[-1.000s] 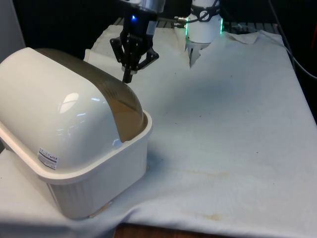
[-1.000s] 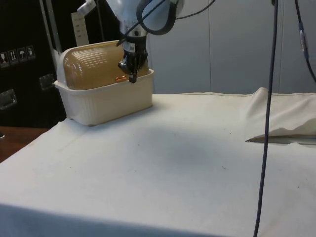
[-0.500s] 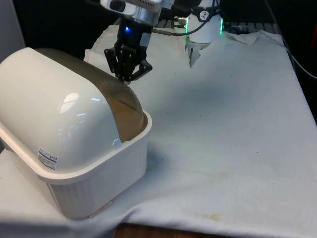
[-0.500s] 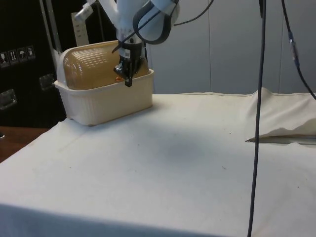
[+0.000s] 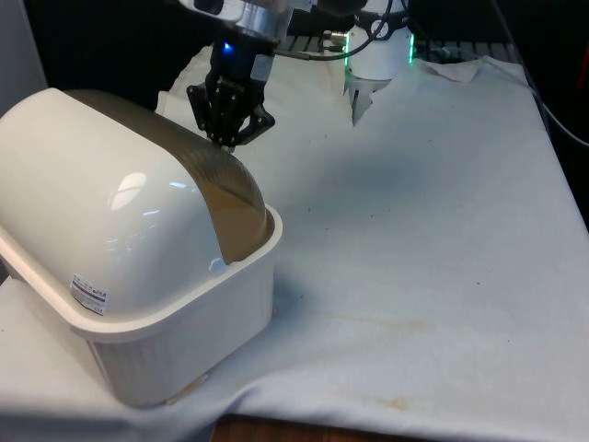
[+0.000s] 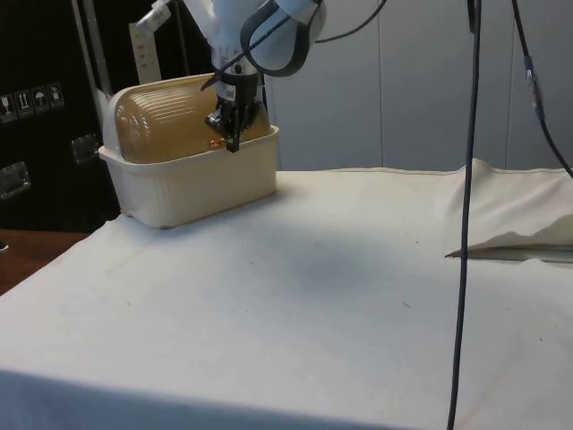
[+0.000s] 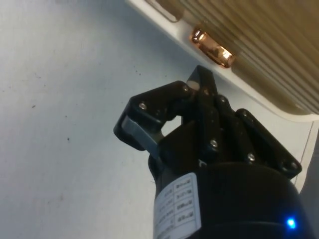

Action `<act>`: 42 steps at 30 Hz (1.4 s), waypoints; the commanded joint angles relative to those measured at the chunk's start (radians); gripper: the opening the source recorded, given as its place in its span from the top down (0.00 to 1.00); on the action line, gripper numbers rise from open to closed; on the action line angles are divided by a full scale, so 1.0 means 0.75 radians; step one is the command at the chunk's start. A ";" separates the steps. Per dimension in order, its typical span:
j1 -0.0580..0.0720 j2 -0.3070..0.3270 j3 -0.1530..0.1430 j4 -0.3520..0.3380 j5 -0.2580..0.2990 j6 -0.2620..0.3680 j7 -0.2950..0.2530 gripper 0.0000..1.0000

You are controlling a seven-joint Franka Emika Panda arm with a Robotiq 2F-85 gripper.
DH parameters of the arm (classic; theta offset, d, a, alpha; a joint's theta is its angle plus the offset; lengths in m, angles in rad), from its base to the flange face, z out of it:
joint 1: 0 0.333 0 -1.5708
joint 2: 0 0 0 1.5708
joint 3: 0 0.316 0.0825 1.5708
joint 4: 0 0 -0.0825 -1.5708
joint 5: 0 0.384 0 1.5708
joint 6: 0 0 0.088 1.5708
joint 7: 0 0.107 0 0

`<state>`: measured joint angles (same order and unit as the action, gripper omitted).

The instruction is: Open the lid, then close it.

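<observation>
Cream plastic bread box sits at a table corner on the front view's left. Its ribbed amber lid is rolled down, copper handle at the rim. Gripper, fingers clenched together and holding nothing, hovers just beside that handle.

Robotics lab: cloth-covered table, black curtains at frame top, dark cabinets at left, hanging cables.

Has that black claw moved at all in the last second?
Yes. The gripper has shifted toward the front view's left, closing on the bread box and its brown lid.
</observation>
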<state>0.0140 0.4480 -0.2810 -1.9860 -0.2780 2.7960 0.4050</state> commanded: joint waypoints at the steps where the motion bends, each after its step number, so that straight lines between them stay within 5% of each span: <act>1: 0.000 0.000 0.000 0.001 0.000 0.000 0.004 1.00; 17: -0.007 0.032 0.004 0.048 0.009 0.020 0.084 1.00; 30: 0.012 0.039 -0.031 0.075 -0.015 0.041 0.173 1.00; 31: 0.000 0.033 -0.008 0.068 0.000 0.023 0.149 1.00; 32: 0.012 0.036 -0.032 0.075 -0.016 0.041 0.179 1.00; 36: 0.015 0.031 -0.036 0.079 -0.017 0.047 0.197 1.00; 40: 0.015 0.023 -0.039 0.081 -0.019 0.051 0.219 1.00; 41: 0.000 0.024 -0.015 0.079 0.000 0.037 0.195 1.00; 42: 0.016 0.021 -0.039 0.081 -0.019 0.052 0.223 1.00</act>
<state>0.0140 0.4640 -0.2920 -1.9270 -0.2780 2.8250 0.5540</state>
